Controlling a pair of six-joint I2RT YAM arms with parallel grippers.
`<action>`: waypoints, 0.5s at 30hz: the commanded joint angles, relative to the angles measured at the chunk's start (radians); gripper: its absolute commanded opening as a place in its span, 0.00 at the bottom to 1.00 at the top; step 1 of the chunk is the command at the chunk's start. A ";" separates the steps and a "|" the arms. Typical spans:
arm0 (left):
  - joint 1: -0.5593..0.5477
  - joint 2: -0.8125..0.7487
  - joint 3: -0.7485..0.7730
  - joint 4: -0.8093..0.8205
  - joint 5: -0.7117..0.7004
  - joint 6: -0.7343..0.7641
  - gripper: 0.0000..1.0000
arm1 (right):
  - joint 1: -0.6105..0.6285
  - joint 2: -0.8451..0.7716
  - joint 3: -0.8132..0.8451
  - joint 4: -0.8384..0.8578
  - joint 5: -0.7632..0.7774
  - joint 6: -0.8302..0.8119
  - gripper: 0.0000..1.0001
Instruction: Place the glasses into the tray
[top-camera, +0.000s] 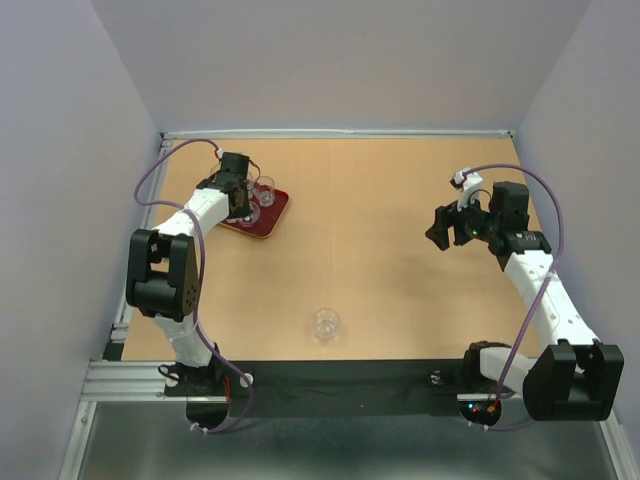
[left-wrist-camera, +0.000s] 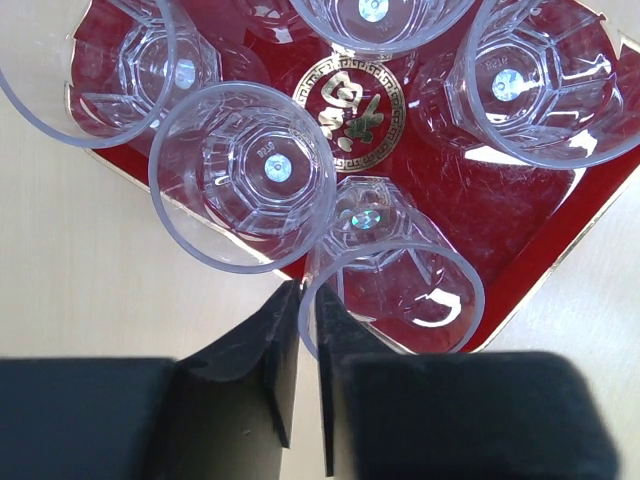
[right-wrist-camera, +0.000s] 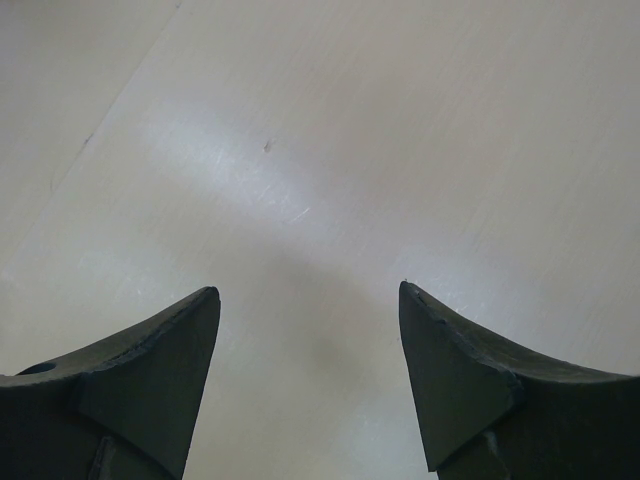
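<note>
Tan wooden tabletop, pale grey walls on three sides; black mat along near edge; even light.

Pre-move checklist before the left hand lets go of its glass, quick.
1. Left hand pinching near glass by its rim: ok.
2. That glass inside the tray: ok.
3. Its base seated flat: cannot tell.
4. Gap to neighbour glass: not ok, rims look touching.
5. Right hand open, empty: ok.
6. Last glass upright on table: ok.
</note>
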 joint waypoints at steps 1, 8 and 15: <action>0.006 -0.014 0.037 -0.010 -0.014 0.007 0.29 | -0.013 -0.018 -0.015 0.039 0.006 -0.010 0.77; 0.006 -0.061 0.067 -0.034 -0.022 0.002 0.45 | -0.015 -0.022 -0.015 0.041 0.004 -0.013 0.77; 0.004 -0.157 0.104 -0.062 -0.008 0.001 0.53 | -0.015 -0.020 -0.015 0.039 0.003 -0.013 0.77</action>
